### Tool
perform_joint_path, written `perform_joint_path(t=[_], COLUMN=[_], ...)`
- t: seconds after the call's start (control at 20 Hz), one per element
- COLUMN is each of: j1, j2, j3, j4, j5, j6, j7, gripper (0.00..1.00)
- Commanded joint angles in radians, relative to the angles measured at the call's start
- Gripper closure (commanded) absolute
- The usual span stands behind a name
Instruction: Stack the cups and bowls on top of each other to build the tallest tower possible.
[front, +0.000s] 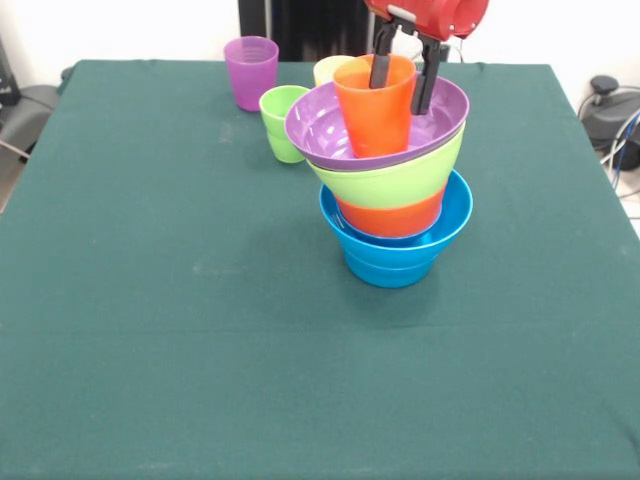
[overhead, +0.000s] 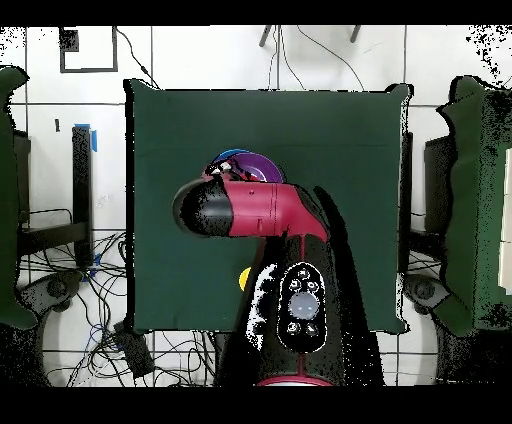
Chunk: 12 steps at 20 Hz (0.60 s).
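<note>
The tower stands mid-table in the front view: a blue bowl (front: 392, 256) at the bottom, then an orange bowl (front: 390, 217), a lime green bowl (front: 385, 182) and a purple bowl (front: 320, 128), which tilts. An orange cup (front: 370, 110) stands upright in the purple bowl. My gripper (front: 400, 98) comes down from above with its fingers apart, one finger (front: 381, 62) inside the cup and the other outside the cup's right wall. A purple cup (front: 251, 70), a green cup (front: 280, 122) and a half-hidden yellow cup (front: 328, 68) stand behind the tower.
The dark green table cloth (front: 150, 330) covers the table. In the overhead view my red arm (overhead: 260, 210) covers most of the tower, and only the purple and blue bowls' rims show. Cables and stands lie beyond the table's edges.
</note>
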Motion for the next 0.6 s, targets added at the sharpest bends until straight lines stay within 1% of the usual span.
perform_joint_path(t=[0.05, 0.6], j1=[0.015, 0.002], j2=[-0.028, -0.062], j3=[0.042, 0.050], j4=[-0.021, -0.018], j5=[-0.081, -0.077], j6=[0.052, 0.093], j7=[-0.094, -0.116], gripper=[0.00, 0.00])
